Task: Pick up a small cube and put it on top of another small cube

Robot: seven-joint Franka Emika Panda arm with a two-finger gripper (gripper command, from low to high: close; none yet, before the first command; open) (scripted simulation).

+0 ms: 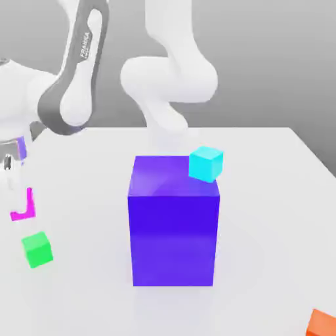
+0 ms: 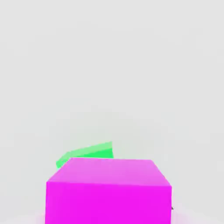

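White Panda arm [image 1: 75,72] reaches down toward the exterior view's left edge of the white tabletop [image 1: 275,197]. The gripper [image 1: 20,197] hangs there, above the surface, fingers drawn in narrow and clamped on the small plain magenta-pink cube [image 1: 23,209]; in the exterior view that cube shows partly, as a pink L-shaped patch under the hand, clear of the tabletop. In the hand view the magenta cube [image 2: 108,190] sits close up to the camera, top and one side face visible, held between the fingers.

The small plain bright green cube [image 1: 37,249] rests on the tabletop near the exterior view's left edge, toward the front, just below the magenta cube in that view and apart from it. In the hand view the green cube [image 2: 87,154] peeks out from behind the magenta cube's top edge, partly hidden by it.

Big glossy blue-violet block [image 1: 174,226] stands upright around the tabletop's middle. A small cyan cube [image 1: 206,163] shows at the block's upper corner on the exterior view's right; whether it rests on the block or behind it I cannot tell. A small orange cube [image 1: 322,323] lies at the tabletop's front corner on the exterior view's right, cut off by the frame.
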